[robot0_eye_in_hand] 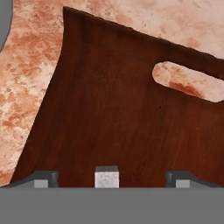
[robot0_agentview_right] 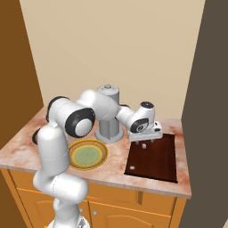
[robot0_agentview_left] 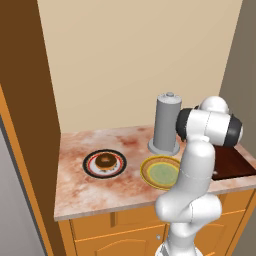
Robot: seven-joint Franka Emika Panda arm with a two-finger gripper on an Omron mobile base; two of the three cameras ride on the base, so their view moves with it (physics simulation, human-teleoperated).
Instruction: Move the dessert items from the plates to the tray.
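**Claw open over the tray, lump between its fingers**

The tray (robot0_agentview_right: 153, 160) lies flat on the right end of the table (robot0_agentview_right: 26, 144), its long axis running from the front edge toward the back wall. In the hand view a small pale lump (robot0_eye_in_hand: 107, 177) sits between the spread fingertips, over the tray; whether it rests on the wood I cannot tell. The donut (robot0_agentview_left: 105, 161) lies flat on the black-rimmed plate (robot0_agentview_left: 90, 167) at the left. The yellow-rimmed plate (robot0_agentview_left: 150, 175) sits between that plate and the tray, just in front of a tall grey cylinder (robot0_agentview_left: 167, 125). The table is mottled reddish stone above orange cabinets, against a beige wall. The arm reaches rightward, and the claw (robot0_agentview_right: 144, 144) points down with its jaws released.
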